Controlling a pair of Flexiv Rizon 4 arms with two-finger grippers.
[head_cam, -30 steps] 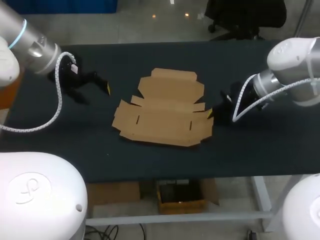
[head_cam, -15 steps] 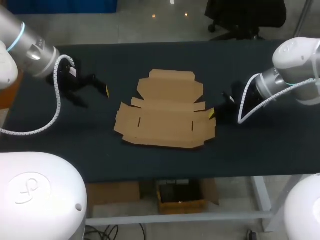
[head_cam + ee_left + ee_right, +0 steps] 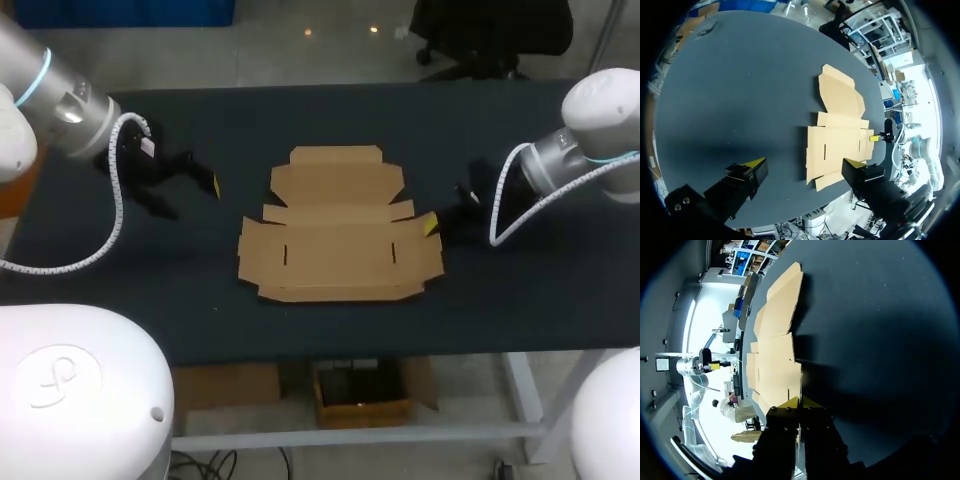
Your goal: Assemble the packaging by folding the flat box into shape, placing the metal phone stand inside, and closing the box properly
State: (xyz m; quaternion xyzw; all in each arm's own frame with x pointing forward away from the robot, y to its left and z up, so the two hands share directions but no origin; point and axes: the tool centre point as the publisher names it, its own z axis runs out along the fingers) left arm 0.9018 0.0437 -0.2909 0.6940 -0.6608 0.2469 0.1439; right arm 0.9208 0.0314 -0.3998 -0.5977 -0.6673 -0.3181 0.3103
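A flat, unfolded brown cardboard box (image 3: 340, 230) lies on the middle of the dark table, its lid flap pointing to the far side. My right gripper (image 3: 431, 222) is at the box's right edge, shut on the edge of a side flap. In the right wrist view the yellow tips (image 3: 799, 402) are pressed together on the thin cardboard (image 3: 775, 340). My left gripper (image 3: 190, 192) is open over bare table well left of the box. The left wrist view has the box (image 3: 840, 140) ahead of those spread fingers (image 3: 805, 164). No metal phone stand shows in any view.
The dark tabletop (image 3: 300, 120) stretches bare to the left, right and far side of the box. Its front edge runs a short way from the box's near edge.
My right gripper has drawn back to the right with the box's edge. The box has slid right and turned square to the table. The left arm has barely moved.
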